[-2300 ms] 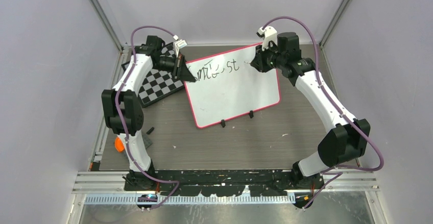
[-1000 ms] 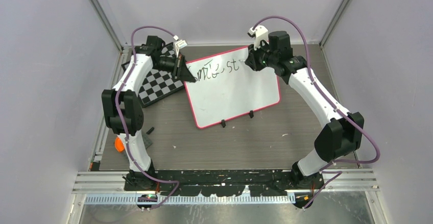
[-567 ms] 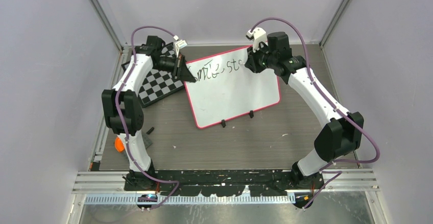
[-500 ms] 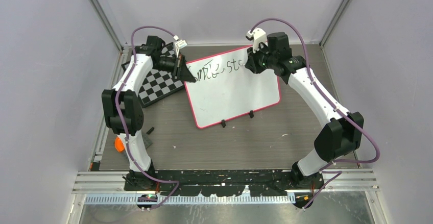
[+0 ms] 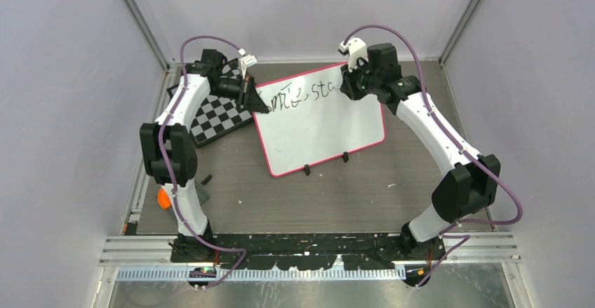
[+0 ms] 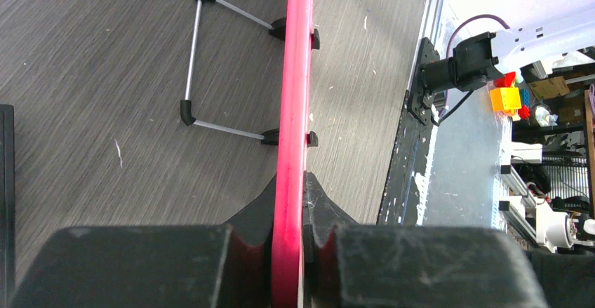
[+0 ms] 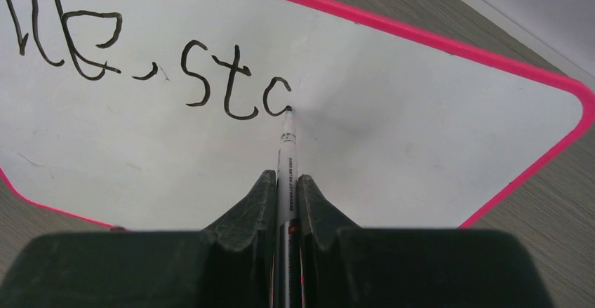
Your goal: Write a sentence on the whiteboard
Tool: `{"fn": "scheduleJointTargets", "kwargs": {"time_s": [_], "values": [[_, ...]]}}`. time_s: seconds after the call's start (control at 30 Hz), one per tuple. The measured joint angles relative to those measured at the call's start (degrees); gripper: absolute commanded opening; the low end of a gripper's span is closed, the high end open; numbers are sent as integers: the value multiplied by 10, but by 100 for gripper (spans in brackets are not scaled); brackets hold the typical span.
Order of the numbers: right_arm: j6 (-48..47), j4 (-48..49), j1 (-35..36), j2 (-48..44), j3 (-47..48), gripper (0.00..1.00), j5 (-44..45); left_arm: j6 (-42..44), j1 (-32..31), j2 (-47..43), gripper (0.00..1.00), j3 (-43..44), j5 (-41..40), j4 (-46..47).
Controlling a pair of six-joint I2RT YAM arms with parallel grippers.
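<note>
Sentence (image 7: 210,90) grows: after "st" a new curved stroke now stands on the whiteboard (image 5: 323,129), at the far middle of the table (image 5: 351,196). Right gripper (image 7: 286,182) clamps the marker (image 7: 287,150), its tip touching the board; left gripper (image 6: 289,189) pinches the pink frame. Most words remain.

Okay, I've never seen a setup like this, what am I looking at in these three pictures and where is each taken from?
Two white robot arms are bolted at the near edge of a table. The wide picture comes from a fixed camera above and behind them; the other two come from a camera on each wrist. On the table are a pink-framed whiteboard and a chessboard. The left gripper clamps the whiteboard's frame. The right gripper holds a marker, tip on the board; the sentence so far ends "stc".
</note>
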Motion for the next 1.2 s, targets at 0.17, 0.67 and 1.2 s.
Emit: {"fn": "scheduleJointTargets", "kwargs": {"time_s": [0.17, 0.67, 1.2], "values": [[14, 21, 0, 0, 0, 0, 8, 0, 0, 0, 0, 0, 0, 0], [17, 31, 0, 0, 0, 0, 8, 0, 0, 0, 0, 0, 0, 0], [-32, -10, -1, 0, -1, 0, 7, 6, 0, 0, 0, 0, 0, -3]]}}
